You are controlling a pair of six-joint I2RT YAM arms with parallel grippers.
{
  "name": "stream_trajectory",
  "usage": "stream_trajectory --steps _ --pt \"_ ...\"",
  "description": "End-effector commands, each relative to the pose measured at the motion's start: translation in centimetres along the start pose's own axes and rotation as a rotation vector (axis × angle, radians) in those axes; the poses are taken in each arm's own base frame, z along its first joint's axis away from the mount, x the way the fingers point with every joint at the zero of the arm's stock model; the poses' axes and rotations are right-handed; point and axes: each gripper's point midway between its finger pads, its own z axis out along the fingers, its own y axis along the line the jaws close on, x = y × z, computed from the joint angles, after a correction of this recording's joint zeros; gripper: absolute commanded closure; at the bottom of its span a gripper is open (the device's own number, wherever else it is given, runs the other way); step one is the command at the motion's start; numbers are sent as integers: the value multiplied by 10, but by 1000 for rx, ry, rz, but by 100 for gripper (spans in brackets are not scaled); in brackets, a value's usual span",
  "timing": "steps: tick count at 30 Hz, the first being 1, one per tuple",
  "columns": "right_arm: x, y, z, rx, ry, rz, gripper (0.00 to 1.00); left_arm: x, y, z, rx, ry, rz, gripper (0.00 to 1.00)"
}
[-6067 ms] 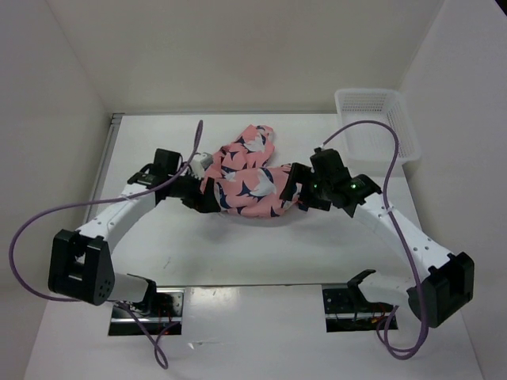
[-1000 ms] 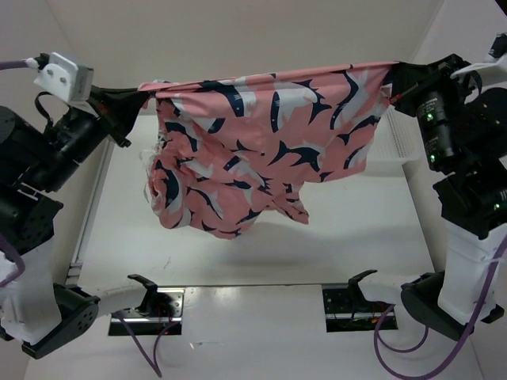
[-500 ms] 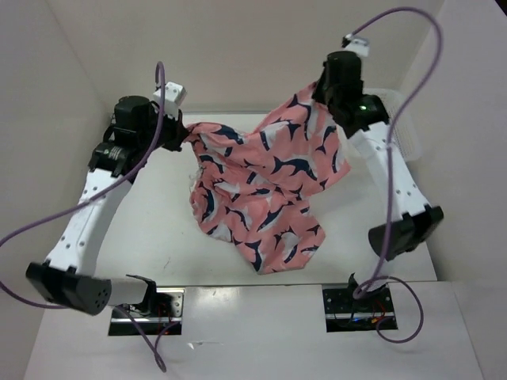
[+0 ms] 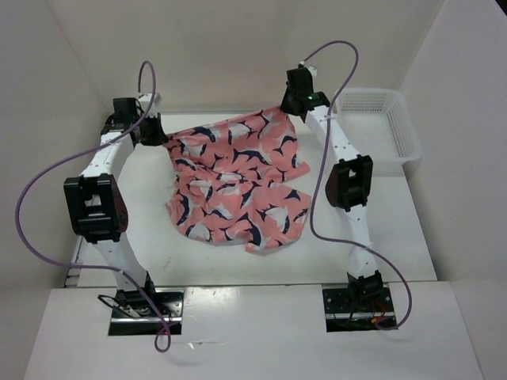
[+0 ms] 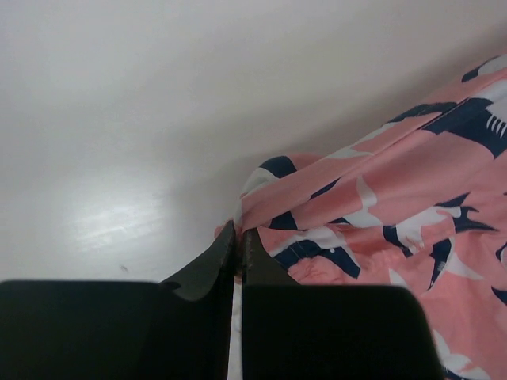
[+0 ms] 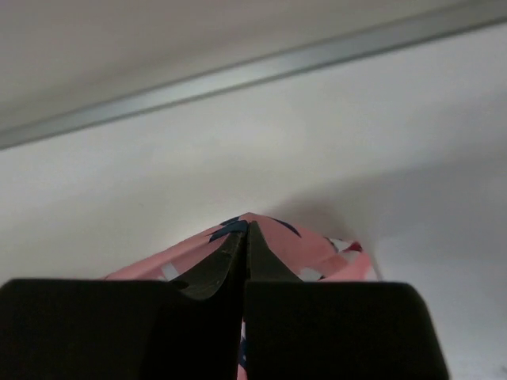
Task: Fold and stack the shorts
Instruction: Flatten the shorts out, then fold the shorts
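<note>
The salmon-pink shorts (image 4: 238, 182) with navy and white shapes lie spread and rumpled on the white table, waistband toward the back. My left gripper (image 4: 162, 134) is shut on the far left corner of the shorts (image 5: 372, 198), raised above the table. My right gripper (image 4: 287, 108) is shut on the far right corner, where pink cloth (image 6: 277, 237) bulges round its closed jaws. Both arms reach far toward the back wall. The near hem of the shorts rests loose on the table.
A white plastic mesh basket (image 4: 376, 127) stands at the back right, close to the right arm. The back wall and a metal strip (image 6: 261, 67) lie just beyond the grippers. White side walls close in the table.
Both arms have come down and reached back, carrying the shorts from hanging in the air to lying spread on the table. Both grips have held throughout.
</note>
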Motion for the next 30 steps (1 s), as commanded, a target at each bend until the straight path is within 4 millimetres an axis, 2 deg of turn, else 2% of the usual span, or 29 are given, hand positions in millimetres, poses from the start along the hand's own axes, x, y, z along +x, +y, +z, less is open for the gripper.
stream_trajectory --steps 1,2,3,4,5,6,7,8,10,11,12,13,15,16,17,18,19,20,21,23,24,25,26,27,29,30 --pt "-58 4 13 -43 -130 69 100 -66 28 -7 -24 -169 37 100" --pt "-68 12 8 -101 -138 90 100 -68 29 -5 -24 -165 35 100" --pt "-61 10 20 -114 -115 117 100 -64 32 4 -22 -147 28 100" --pt "-59 13 22 -132 -107 125 100 -69 38 4 -30 -156 26 100" --pt "-65 17 13 -146 -111 126 100 -74 43 1 -38 -163 23 100" --pt "-62 15 13 -140 -100 124 100 -74 41 1 -25 -164 24 100" --pt "-55 20 12 -143 -84 116 100 -70 47 4 -21 -156 13 100" --pt "-40 25 14 -143 -57 93 100 -70 47 4 -21 -156 13 100" --pt "-34 27 9 -129 -32 83 100 -68 44 4 -7 -147 10 100" --pt "-47 28 -3 -134 -69 89 100 -68 44 4 -6 -147 10 100" --pt "-44 23 -5 -110 -54 86 100 -73 40 -2 3 -162 17 100" --pt "-50 28 -12 -116 -74 85 100 -80 39 -7 1 -178 25 100" --pt "-84 38 -44 -160 -160 94 100 -95 32 -22 10 -211 41 100" --pt "-101 34 -55 -169 -198 107 100 -107 30 -31 7 -238 54 100" --pt "-119 30 -67 -178 -242 122 100 -126 29 -47 5 -278 68 100" --pt "-149 34 -99 -229 -320 139 100 -141 21 -63 15 -317 88 100" --pt "-163 37 -116 -270 -349 143 100 -156 16 -75 22 -354 108 100" --pt "-178 34 -132 -293 -385 164 100 -181 5 -101 26 -422 145 100" --pt "-195 38 -164 -328 -434 169 100 -193 -1 -114 33 -458 165 100" --pt "-212 42 -192 -364 -486 174 100 -213 -17 -142 59 -514 203 100" --pt "-230 45 -233 -408 -553 169 100 -235 -29 -172 61 -589 246 100" --pt "-231 45 -240 -418 -553 166 100 -243 -36 -187 66 -618 265 100" --pt "-238 45 -257 -428 -582 160 100 -253 -47 -208 75 -661 295 100" --pt "-247 43 -290 -448 -621 165 100 -259 -55 -222 83 -689 315 100" --pt "-262 43 -332 -491 -702 158 100 -272 -76 -266 92 -772 372 100" --pt "-269 38 -370 -515 -753 164 100 -275 -82 -279 89 -797 387 100"
